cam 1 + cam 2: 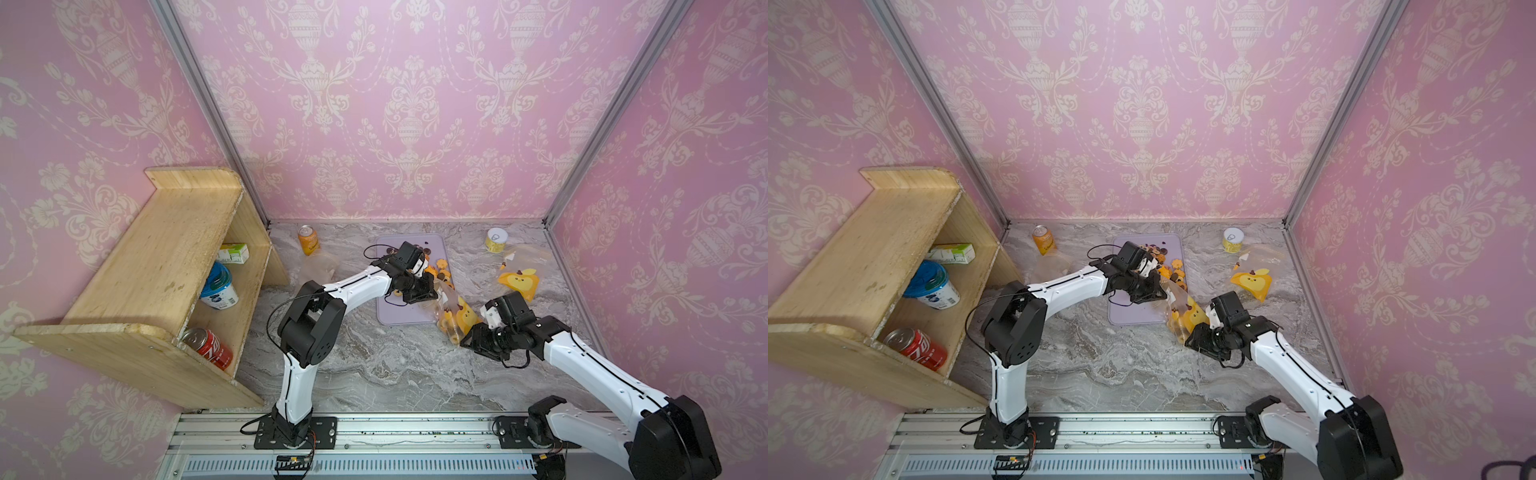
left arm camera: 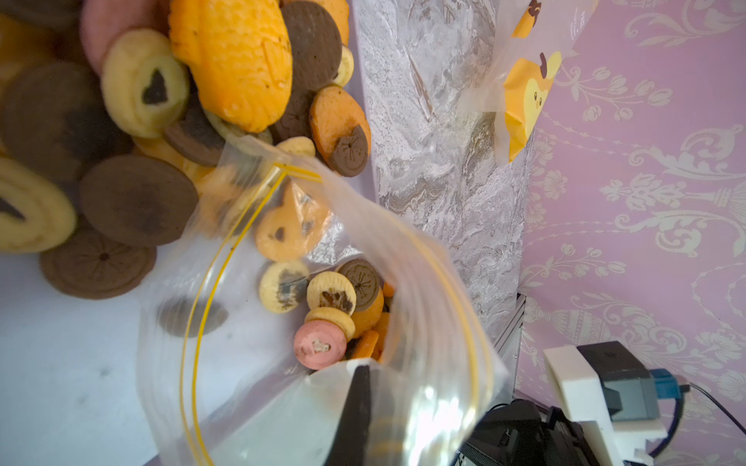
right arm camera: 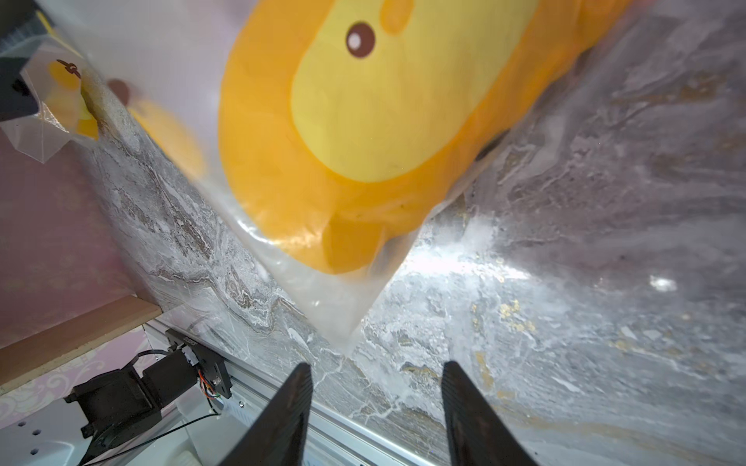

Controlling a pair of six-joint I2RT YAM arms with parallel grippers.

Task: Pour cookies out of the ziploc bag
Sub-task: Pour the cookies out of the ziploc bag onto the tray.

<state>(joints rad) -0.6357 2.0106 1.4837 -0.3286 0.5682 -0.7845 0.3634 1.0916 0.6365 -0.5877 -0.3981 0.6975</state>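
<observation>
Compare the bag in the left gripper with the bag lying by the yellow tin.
The gripped bag is pinched at its mouth by the left gripper, over the tray; the far bag lies on the table, untouched. The gripped bag holds cookies; the far bag shows none. Both are clear plastic printed with a yellow cartoon face.

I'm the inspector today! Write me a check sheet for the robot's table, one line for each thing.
Surface: grey marble tabletop, lilac tray toward the back.
Job's things: ziploc bag held up, mouth over the tray; cookies heaped on the tray, more inside the bag.
Clutter: orange can, yellow tin, second printed bag.
Grippers: left gripper shut on the bag's mouth; right gripper open, the bag's bottom corner just beyond its tips.
Cables: black cable loop at each wrist.
Surroundings: pink patterned walls; wooden shelf holding red can, tub, carton.
</observation>
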